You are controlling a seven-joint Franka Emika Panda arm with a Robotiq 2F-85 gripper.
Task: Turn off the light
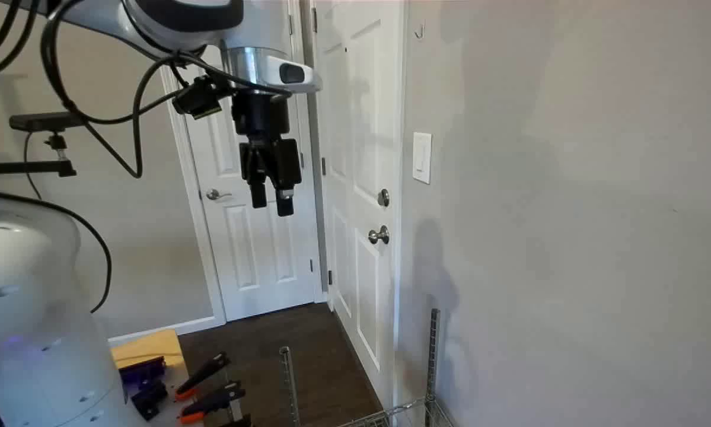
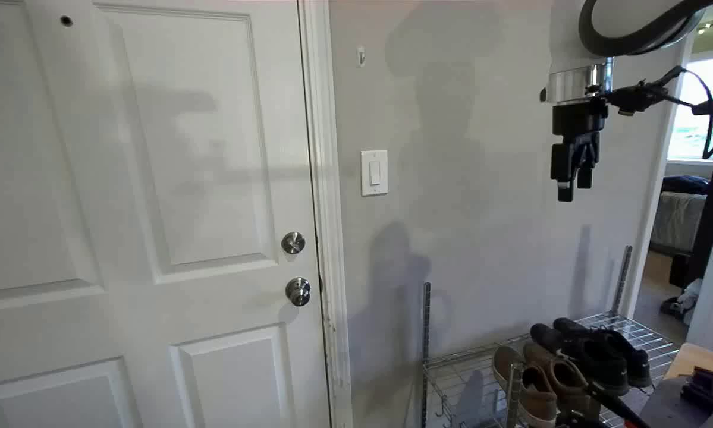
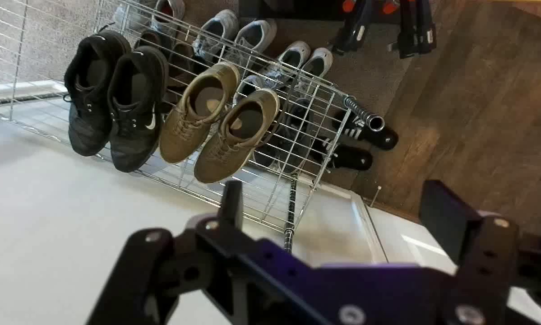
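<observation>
Hand well apart from switch

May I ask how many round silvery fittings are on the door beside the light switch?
2: the doorknob and a fitting above it, at the edge near the light switch. Others may be hidden.

Fixtures, footwear and equipment, by number.
One white switch plate, two white doors, one round doorknob, one deadbolt, one peephole, one lever handle and one wall hook; in the wrist view, two black shoes, two tan shoes and two striped black sandals, with pale shoes partly hidden and not surely countable; one end effector with two fingers; at least two black-and-orange clamps, their full number unclear.
</observation>
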